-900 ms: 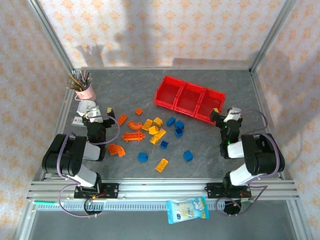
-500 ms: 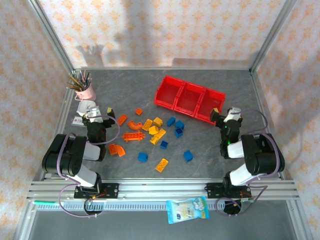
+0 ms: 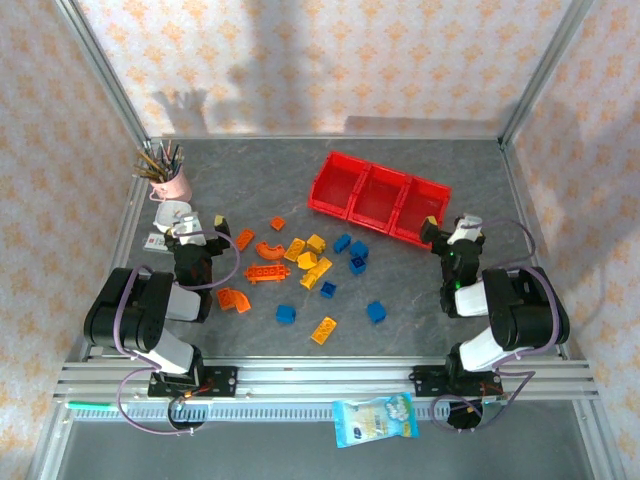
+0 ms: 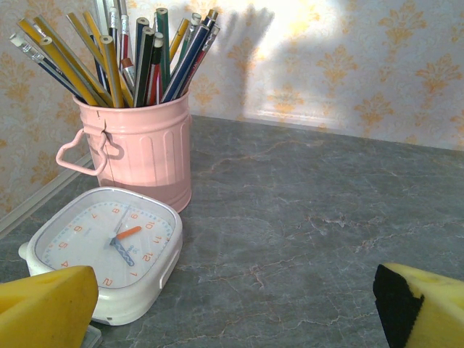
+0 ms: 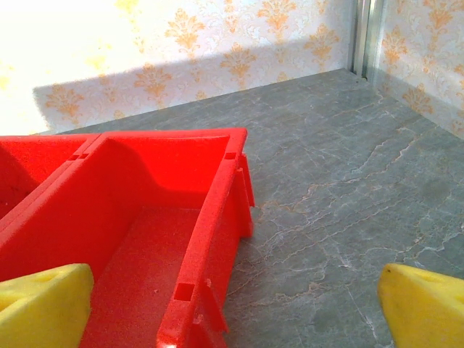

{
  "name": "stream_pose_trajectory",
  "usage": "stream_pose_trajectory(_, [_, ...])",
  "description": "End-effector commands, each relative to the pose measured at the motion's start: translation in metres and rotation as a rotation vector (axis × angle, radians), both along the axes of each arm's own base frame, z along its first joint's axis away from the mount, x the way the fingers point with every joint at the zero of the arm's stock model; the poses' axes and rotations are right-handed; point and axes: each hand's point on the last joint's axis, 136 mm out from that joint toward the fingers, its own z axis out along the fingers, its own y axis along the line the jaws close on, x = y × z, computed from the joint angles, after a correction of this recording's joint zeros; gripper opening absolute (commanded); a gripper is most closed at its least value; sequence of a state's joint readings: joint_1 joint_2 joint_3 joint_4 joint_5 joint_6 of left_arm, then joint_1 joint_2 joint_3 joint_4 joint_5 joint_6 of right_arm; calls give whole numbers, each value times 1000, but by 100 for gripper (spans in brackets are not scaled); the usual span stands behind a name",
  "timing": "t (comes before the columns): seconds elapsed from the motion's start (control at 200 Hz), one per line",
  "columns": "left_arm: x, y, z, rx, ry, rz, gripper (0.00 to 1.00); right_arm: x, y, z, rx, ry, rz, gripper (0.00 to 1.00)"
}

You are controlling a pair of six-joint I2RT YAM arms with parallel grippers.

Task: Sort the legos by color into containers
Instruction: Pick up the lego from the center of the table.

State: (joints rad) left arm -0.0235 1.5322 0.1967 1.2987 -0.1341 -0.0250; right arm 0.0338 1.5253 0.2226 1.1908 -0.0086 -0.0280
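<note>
Blue, yellow and orange legos lie scattered mid-table: a long orange one (image 3: 264, 272), a yellow cluster (image 3: 311, 262), blue ones (image 3: 351, 250). The red containers (image 3: 378, 197), three joined bins, sit at the back right, and all look empty from above. My left gripper (image 3: 187, 233) rests at the left, apart from the bricks. In its wrist view it (image 4: 239, 312) is open before the pencil cup and clock. My right gripper (image 3: 453, 232) sits just right of the end bin (image 5: 145, 217). It (image 5: 239, 308) is open, straddling that bin's right wall, and holds nothing.
A pink cup of pencils (image 4: 138, 145) and a white clock (image 4: 109, 250) stand just ahead of the left gripper, at the table's left edge. A snack packet (image 3: 375, 418) lies on the front rail. Metal frame posts and papered walls bound the table.
</note>
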Motion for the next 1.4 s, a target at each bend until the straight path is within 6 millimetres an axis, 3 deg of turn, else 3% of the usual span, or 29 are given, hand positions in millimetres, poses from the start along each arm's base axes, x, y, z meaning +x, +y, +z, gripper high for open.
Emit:
stream_pose_trajectory(0.0, [5,1,11,-2,-40,-8,100,5,0,15,-12,-49,6,100])
stream_pose_trajectory(0.571, [4,1,12,-2,-42,-6,100,5,3,16,-12,-50,20,100])
stream_pose_trajectory(1.036, [-9,-3,41,-43,-68,-31,100,-2,-1,53,77,-46,-19,100])
stream_pose_trajectory(1.191, [-9,-7,61,-112,-102,-49,100,-8,-7,74,253,-67,-83,100])
stream_pose_trajectory(1.276, [-9,-8,72,-212,-134,-48,100,-13,-16,67,391,-11,-185,100])
stream_pose_trajectory(1.391, [-12,-4,79,-404,-179,-9,99,-11,2,65,413,35,-87,100])
